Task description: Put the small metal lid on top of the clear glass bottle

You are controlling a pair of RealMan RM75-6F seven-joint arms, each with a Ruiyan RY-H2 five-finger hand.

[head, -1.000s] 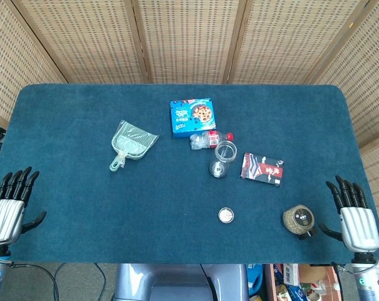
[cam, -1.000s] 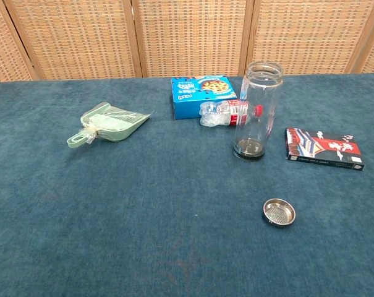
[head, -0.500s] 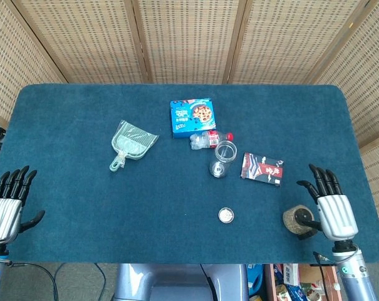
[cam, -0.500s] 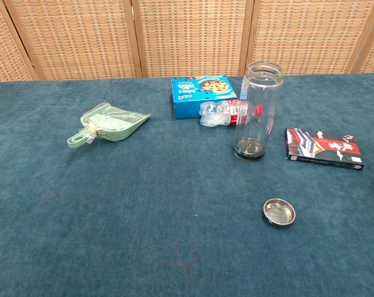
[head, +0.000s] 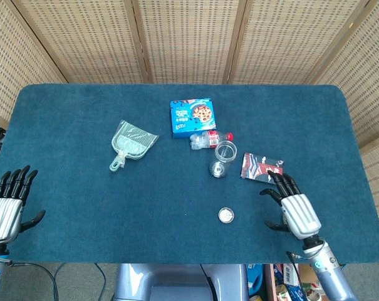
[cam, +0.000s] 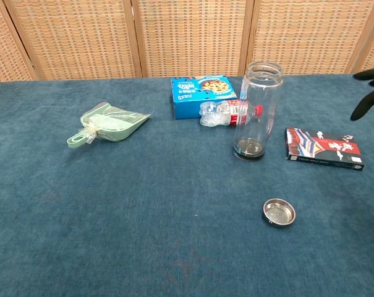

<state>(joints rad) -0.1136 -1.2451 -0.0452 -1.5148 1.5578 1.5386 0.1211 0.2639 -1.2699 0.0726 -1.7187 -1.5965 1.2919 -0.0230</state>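
The blue tabletop (head: pixel 83 207) fills most of the head view, its near edge along the bottom of the frame and wicker screens (head: pixel 189 37) behind its far edge. At upper centre lies a blue box (head: pixel 193 116), with a crushed plastic bottle (head: pixel 209 138) just below it; to the left is a green dustpan (head: pixel 132 143), to the right of centre a dark card pack (head: pixel 262 168).

The right robot hand (head: pixel 297 210) hovers at lower right with its fingers spread, holding nothing, its fingertips over the lower edge of the card pack. The left robot hand (head: pixel 6 205) sits at the lower left corner, also open and empty.

The glass bottle (cam: pixel 256 111) stands upright at centre, mouth uncovered. The metal lid (cam: pixel 279 212) lies flat on the cloth below the glass bottle, well apart from it, between the bottle and the near edge.

Nothing of the task looks done: the lid is ungrasped and the whole pick and placement remain.

Room looks generous. Bare cloth surrounds the lid, so the right hand can likely reach it from the right unhindered. At the bottle, the crushed bottle and the card pack crowd two sides.
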